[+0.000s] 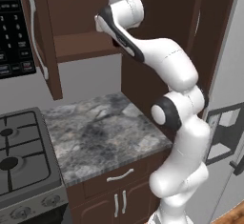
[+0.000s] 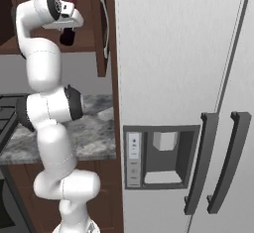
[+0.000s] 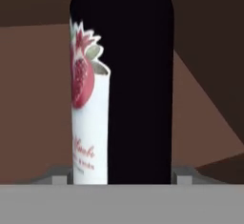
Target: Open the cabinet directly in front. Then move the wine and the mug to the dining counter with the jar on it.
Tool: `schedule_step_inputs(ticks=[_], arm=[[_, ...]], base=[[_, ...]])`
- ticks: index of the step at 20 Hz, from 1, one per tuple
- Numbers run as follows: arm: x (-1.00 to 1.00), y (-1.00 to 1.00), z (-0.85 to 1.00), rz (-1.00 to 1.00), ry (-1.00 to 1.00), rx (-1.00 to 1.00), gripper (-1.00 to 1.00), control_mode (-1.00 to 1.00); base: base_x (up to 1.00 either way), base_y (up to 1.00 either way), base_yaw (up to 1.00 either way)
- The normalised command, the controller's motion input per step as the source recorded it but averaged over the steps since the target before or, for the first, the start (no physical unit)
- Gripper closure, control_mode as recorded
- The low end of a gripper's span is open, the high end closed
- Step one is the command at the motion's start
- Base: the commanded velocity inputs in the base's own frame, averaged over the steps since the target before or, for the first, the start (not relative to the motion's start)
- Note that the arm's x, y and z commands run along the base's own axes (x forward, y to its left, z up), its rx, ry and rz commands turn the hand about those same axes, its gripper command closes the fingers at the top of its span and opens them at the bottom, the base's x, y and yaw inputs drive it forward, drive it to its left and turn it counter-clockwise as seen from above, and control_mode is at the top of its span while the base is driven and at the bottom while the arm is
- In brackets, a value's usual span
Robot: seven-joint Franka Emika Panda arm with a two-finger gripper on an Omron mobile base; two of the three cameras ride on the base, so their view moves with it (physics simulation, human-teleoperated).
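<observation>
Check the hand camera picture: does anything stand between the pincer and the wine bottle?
Nothing visible does. The wine bottle stands upright directly ahead of the pincer, on the shelf of the opened cabinet.

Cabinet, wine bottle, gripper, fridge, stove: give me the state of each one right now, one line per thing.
cabinet: both doors swung open, shelf visible inside.
wine: upright on the cabinet shelf, close in front of the hand camera, body between the finger tips.
gripper: jaws on either side of the bottle; whether they grip it cannot be told.
fridge: doors closed.
stove: burners bare, no flame seen.
</observation>
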Motion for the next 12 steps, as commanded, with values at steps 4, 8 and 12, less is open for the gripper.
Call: schedule_step_inputs(ticks=[4,8,12], arm=[[-1.00,-0.09,-0.42,0.05,-0.18,0.00,1.00,-1.00],[-1.00,-0.32,-0.82,0.09,-0.22,0.02,1.00,-1.00],[-1.00,-0.45,-1.00,0.11,-0.22,0.10,1.00,-1.00]], base=[[0.00,0.00,0.00],[0.00,0.00,0.00],[0.00,0.00,0.00]])
